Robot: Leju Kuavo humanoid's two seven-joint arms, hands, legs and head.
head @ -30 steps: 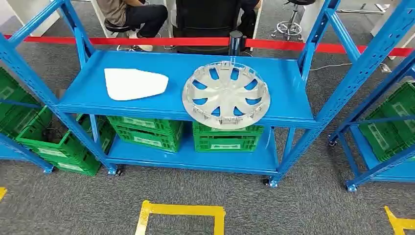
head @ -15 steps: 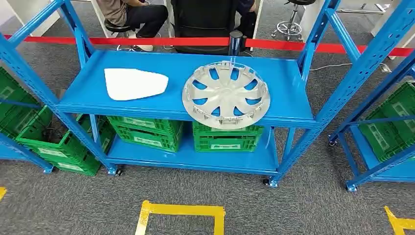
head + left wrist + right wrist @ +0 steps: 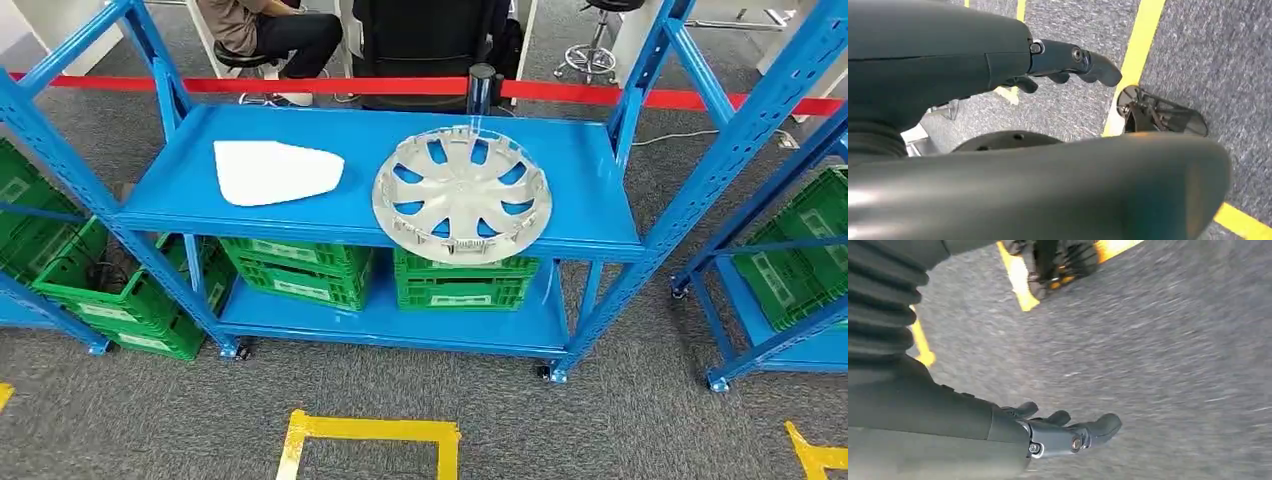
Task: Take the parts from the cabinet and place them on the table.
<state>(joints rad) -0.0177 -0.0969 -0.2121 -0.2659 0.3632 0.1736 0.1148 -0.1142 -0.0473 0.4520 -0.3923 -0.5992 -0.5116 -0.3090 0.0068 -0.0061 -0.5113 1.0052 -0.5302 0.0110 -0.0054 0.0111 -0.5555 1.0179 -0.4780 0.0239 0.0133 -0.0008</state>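
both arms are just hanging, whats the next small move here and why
Probably raise the right hand toward the silver wheel cover. It lies flat at the front of the blue shelf, with the white flat part to its left, and neither has been picked up. Both the right hand and the left hand hang over the grey carpet holding nothing, fingers apart.

Silver hubcap (image 3: 462, 195), white panel (image 3: 275, 172), blue shelf (image 3: 580, 165), green crates (image 3: 462, 282).

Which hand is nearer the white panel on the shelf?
Left, probably. The left hand and right hand both hang over the carpet, off the shelf; the white panel lies toward the robot's left.
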